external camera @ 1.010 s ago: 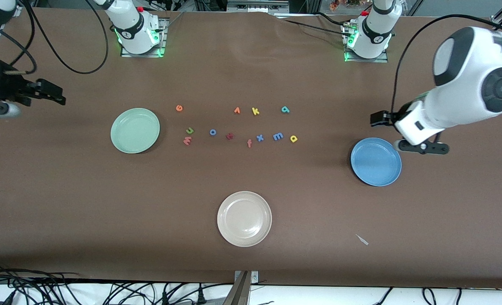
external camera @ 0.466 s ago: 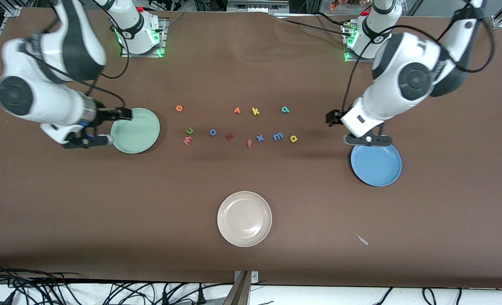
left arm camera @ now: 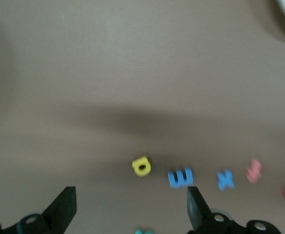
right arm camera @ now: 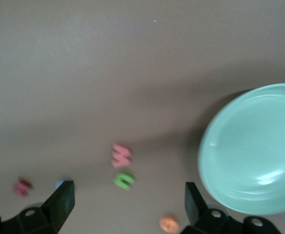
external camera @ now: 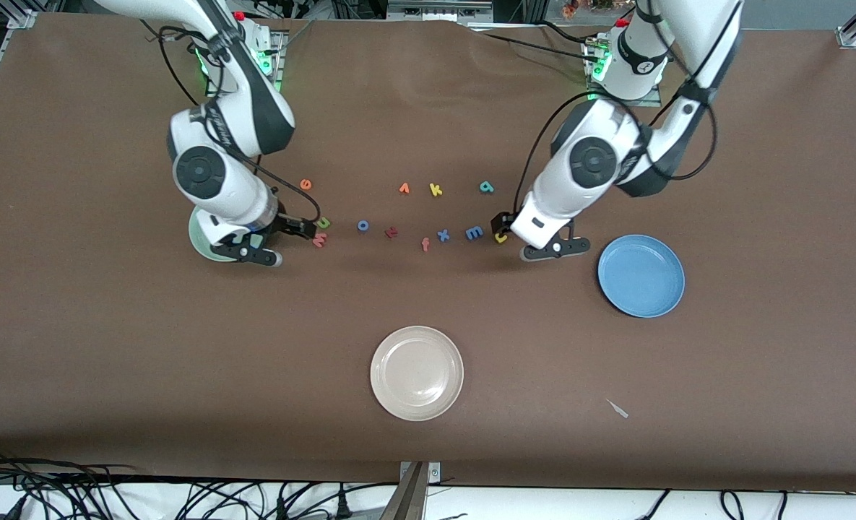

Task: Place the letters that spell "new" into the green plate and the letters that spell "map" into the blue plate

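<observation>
The green plate (external camera: 198,244) (right arm camera: 254,148) lies mostly under my right arm. My right gripper (external camera: 296,247) (right arm camera: 128,207) hangs open and empty over the table, between that plate and the green "n" (external camera: 323,223) (right arm camera: 124,180) and red "w" (external camera: 319,240) (right arm camera: 121,155). The orange "e" (external camera: 305,184) (right arm camera: 169,224) sits close by. My left gripper (external camera: 513,237) (left arm camera: 132,209) is open and empty just beside the yellow "a" (external camera: 500,237) (left arm camera: 141,166) and blue "m" (external camera: 474,232) (left arm camera: 181,177). The teal "p" (external camera: 486,187) lies farther from the front camera. The blue plate (external camera: 641,275) is toward the left arm's end.
Other letters lie in the row: blue "o" (external camera: 362,225), dark red "t" (external camera: 391,232), salmon "f" (external camera: 425,245), blue "x" (external camera: 443,235), orange arrow shape (external camera: 404,188), yellow "k" (external camera: 435,190). A beige plate (external camera: 417,373) sits nearer the front camera.
Both arms have swung in from the table's ends toward the letters. The right gripper crossed the green plate; the left gripper left the blue plate for the yellow "a".
</observation>
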Motion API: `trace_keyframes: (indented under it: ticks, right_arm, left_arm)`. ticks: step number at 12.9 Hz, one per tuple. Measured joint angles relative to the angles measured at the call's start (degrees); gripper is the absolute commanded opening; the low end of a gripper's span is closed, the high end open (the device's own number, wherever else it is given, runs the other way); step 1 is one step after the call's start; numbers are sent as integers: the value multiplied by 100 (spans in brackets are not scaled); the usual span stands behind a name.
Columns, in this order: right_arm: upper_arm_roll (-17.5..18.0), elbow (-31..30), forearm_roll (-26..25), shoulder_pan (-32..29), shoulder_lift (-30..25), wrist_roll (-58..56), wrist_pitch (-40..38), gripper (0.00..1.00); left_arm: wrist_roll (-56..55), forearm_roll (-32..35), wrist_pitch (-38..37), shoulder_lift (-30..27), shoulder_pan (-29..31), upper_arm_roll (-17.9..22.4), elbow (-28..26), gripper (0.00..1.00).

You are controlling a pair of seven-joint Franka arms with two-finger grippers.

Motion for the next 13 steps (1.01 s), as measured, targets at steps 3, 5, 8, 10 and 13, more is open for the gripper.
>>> trace_keyframes:
  ticks: [3,5,8,10,13]
  right_arm:
    - [-1,-565,-5,308,348,708,1379,98]
    - [-8,-675,-27,412,577,867,1702,92]
    - [-40,-679,-54,423,750,903,1943,87]
    - [-71,-714,-145,433,821,933,2009,77]
    - [-136,-770,-207,437,840,937,2026,41]
  left_arm:
    - [-1607,597,614,766,-216,-6,-4,100]
    - [-2067,691,733,1036,-226,0,16,100]
    - [-2607,691,753,1120,-219,5,30,89]
    - [-2851,691,774,1148,-221,2,30,78]
    - [-3106,691,793,1195,-234,-2,30,60]
